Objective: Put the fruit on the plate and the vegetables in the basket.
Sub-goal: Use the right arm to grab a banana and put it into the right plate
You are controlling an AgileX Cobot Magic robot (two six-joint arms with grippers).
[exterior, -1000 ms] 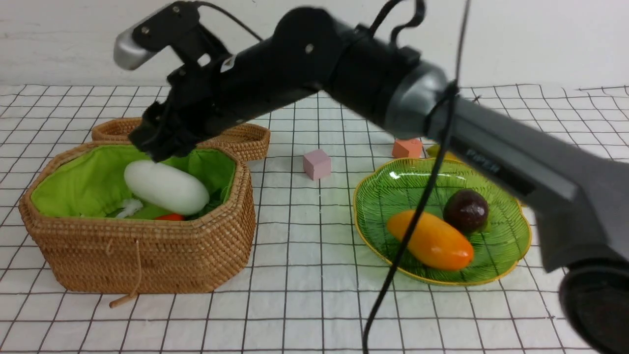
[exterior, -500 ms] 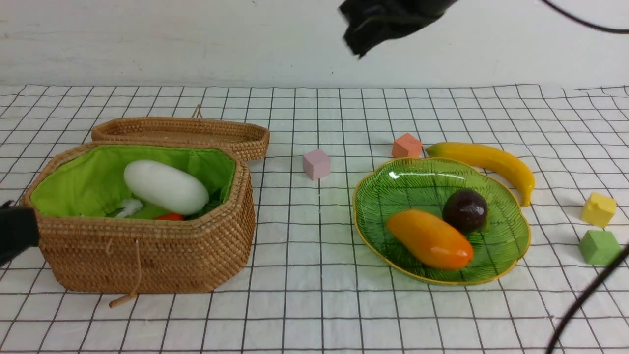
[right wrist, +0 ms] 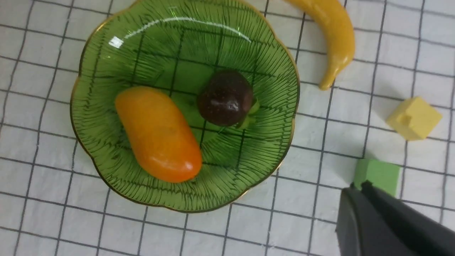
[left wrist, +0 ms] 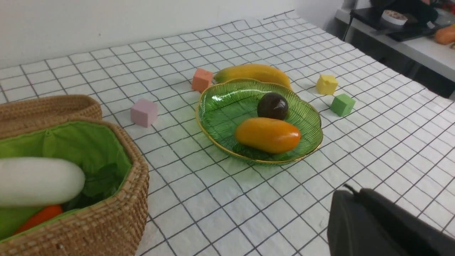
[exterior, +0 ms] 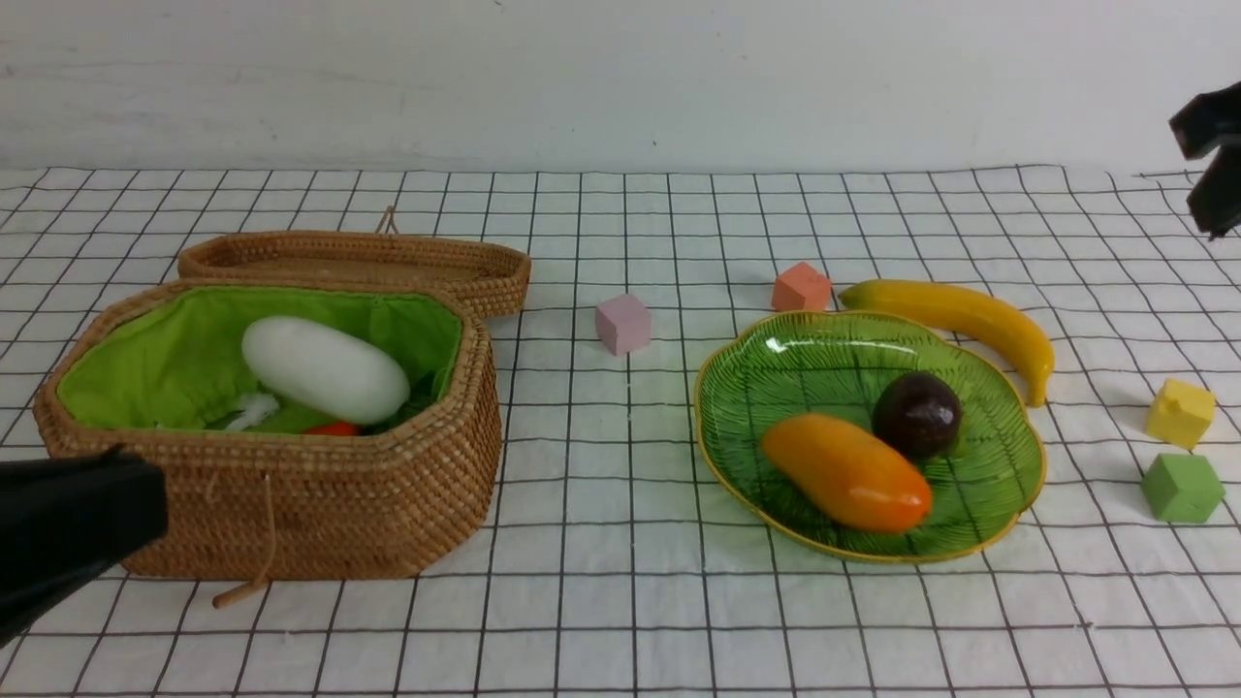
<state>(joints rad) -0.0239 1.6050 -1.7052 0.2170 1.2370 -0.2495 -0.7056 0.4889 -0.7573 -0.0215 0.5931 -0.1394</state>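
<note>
The wicker basket (exterior: 291,504) with green lining stands at the left and holds the white radish (exterior: 325,368) and a sliver of the orange carrot (exterior: 333,428). The green plate (exterior: 805,349) at the right carries the mango (exterior: 845,472) and the mangosteen (exterior: 917,415). The banana (exterior: 955,315) lies on the cloth against the plate's far right rim. My left gripper (left wrist: 355,190) is shut and empty, high in front of the basket. My right gripper (right wrist: 359,184) is shut and empty, high above the green cube beside the plate.
The flat woven lid (exterior: 359,260) lies behind the basket. A pink cube (exterior: 623,323) and an orange cube (exterior: 803,287) sit mid-table. A yellow cube (exterior: 1180,412) and a green cube (exterior: 1181,487) sit right of the plate. A checked cloth covers the table.
My right arm has lifted off the basket, swung across to the far right, and its gripper has shut. My left arm has come into view at the lower left.
</note>
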